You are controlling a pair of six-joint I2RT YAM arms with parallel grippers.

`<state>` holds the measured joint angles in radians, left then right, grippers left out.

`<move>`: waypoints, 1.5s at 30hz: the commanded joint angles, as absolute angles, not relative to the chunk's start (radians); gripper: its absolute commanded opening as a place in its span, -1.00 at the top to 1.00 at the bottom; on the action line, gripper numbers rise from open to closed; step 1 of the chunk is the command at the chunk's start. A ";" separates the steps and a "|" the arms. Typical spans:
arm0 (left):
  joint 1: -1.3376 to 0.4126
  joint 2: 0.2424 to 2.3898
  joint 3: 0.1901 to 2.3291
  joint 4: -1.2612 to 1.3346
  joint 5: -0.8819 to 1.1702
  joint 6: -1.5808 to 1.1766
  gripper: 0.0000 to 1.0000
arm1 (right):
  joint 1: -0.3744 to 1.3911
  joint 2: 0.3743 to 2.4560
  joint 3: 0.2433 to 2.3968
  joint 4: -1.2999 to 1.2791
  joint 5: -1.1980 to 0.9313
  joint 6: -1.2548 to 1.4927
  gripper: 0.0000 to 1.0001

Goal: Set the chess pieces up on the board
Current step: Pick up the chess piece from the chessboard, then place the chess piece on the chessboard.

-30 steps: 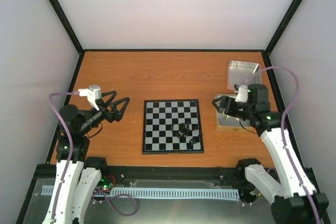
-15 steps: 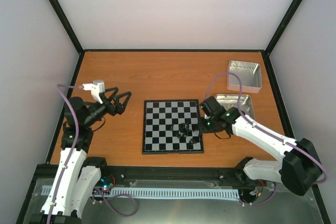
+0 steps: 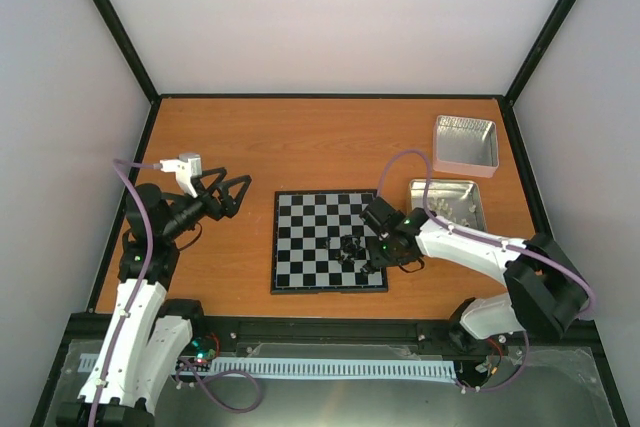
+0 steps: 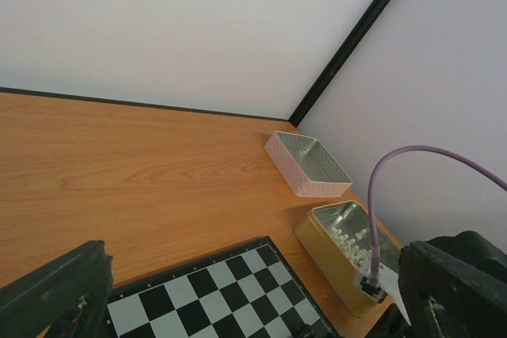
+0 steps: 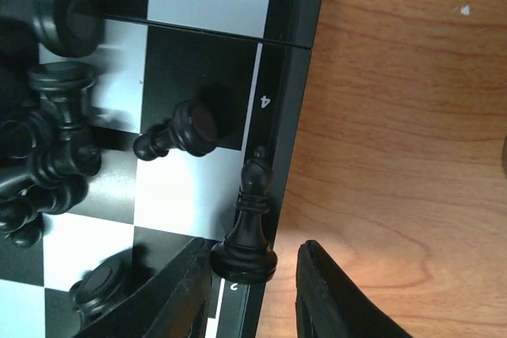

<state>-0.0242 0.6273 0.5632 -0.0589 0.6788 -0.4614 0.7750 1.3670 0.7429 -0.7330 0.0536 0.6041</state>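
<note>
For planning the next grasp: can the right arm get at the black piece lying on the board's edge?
Probably yes: the piece lies between the fingers of the open right hand, nothing blocking.

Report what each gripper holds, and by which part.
Nothing is clamped. The open right gripper straddles the base of a black chess piece at the board edge, a gap showing on one side. The left gripper is open, empty.

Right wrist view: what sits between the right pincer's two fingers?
One black chess piece, bishop-like, on the board's numbered border. Its base sits between the right pincer's open fingers, with a gap on one side.
</note>
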 commanded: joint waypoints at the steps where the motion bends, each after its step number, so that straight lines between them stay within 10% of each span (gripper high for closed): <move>1: -0.017 0.631 0.567 -0.018 0.679 -0.452 -1.00 | 0.795 1.391 0.754 -0.714 0.084 0.626 0.41; 18: -0.017 0.671 0.574 -0.022 0.815 -0.475 -1.00 | 0.799 1.249 0.749 -0.606 0.065 0.513 0.71; 32: -0.237 0.967 0.683 0.057 1.012 -0.796 -0.98 | 0.828 1.085 0.694 0.056 -0.393 0.198 0.74; 45: -0.353 1.047 0.693 0.011 1.046 -0.853 -0.05 | 0.868 1.237 0.831 -0.002 -0.511 0.025 0.76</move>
